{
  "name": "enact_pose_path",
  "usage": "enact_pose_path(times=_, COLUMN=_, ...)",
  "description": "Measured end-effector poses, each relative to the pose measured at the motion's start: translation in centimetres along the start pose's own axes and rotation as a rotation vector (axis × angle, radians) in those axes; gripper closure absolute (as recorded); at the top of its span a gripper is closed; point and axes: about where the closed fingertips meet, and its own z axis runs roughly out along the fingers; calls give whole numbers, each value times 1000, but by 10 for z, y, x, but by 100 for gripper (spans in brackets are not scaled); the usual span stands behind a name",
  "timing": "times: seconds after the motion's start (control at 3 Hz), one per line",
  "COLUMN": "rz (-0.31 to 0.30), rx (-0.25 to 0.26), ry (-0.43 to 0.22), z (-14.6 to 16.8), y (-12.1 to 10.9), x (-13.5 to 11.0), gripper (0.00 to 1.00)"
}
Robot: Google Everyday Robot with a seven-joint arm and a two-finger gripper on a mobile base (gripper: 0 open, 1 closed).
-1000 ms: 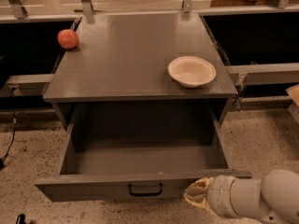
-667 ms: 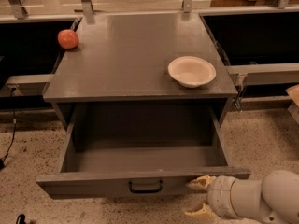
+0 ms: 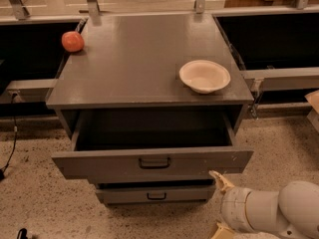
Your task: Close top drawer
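The top drawer (image 3: 99,164) is a gray drawer with a wide flat front and a small dark pull handle (image 3: 154,162). It stands partly open under the gray cabinet top (image 3: 144,59), and its inside shows dark and empty. My gripper (image 3: 218,205) is at the lower right, just below and in front of the drawer front's right end. Its fingers are spread apart and hold nothing. The upper fingertip (image 3: 218,178) is at the lower edge of the drawer front.
A white bowl (image 3: 204,75) sits on the cabinet top at the right and a red apple (image 3: 73,41) at its far left corner. A narrower lower drawer front (image 3: 157,194) shows beneath. Speckled floor lies around; a black cable (image 3: 11,148) runs at the left.
The top drawer has slid back into the cabinet, roughly half as far out as before. The lower drawer front has come into view. My gripper stayed nearly in place, fingers spread.
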Motion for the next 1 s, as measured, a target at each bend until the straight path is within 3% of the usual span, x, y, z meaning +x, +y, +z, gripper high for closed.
enact_pose_path(times=0.33, rz=-10, rx=-10, ry=-9, z=3, y=-1, x=1, gripper=18)
enact_pose_path(times=1.0, rz=-36, rx=-9, ry=-64, z=28, y=-28, x=-7, gripper=65)
